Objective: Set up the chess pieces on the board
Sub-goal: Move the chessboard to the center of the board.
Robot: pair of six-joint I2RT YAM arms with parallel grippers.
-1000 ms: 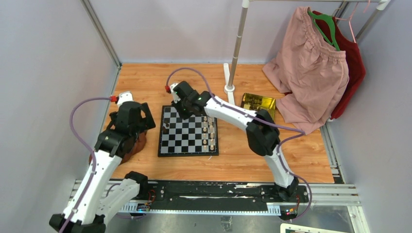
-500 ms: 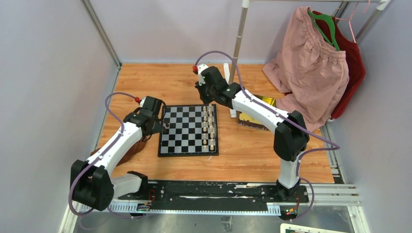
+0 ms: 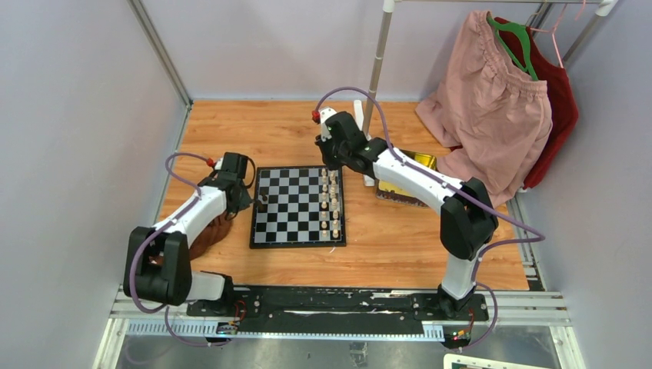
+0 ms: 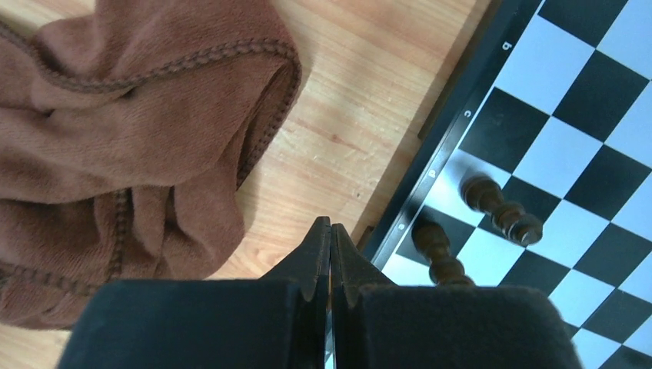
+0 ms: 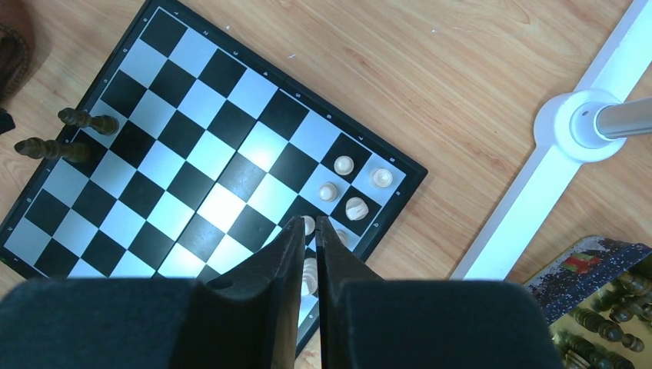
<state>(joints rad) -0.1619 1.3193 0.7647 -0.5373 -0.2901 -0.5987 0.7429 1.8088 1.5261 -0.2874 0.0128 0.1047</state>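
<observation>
Wooden table [image 3: 384, 261]. Board [image 3: 292, 231] lies flat mid-table, nearer left edge. Brown cloth [image 4: 115, 115] bunched by left edge, just beside board. Gold tray [image 3: 425, 160] toward far right corner.

My left claw [image 4: 330, 231]: pressed together, empty, over board's left rim.

My right claw [image 5: 309, 227]: fingers all but touching, empty, above board's far right corner.

Cream pieces [image 3: 329, 201]: two rows on board's right side.

Dark pieces [image 4: 500, 207]: two on board's left side, more in tray.

The middle of the board [image 3: 296, 207] has wide open squares to reach into. On its right side the cream pieces [image 3: 329, 201] stand close together. Two dark pieces [image 4: 500, 211] stand by its left rim. A brown cloth [image 4: 115, 131] lies on the surface [image 3: 231, 131] just left of the board. A white pole stand [image 5: 584, 123] blocks the far right corner.
</observation>
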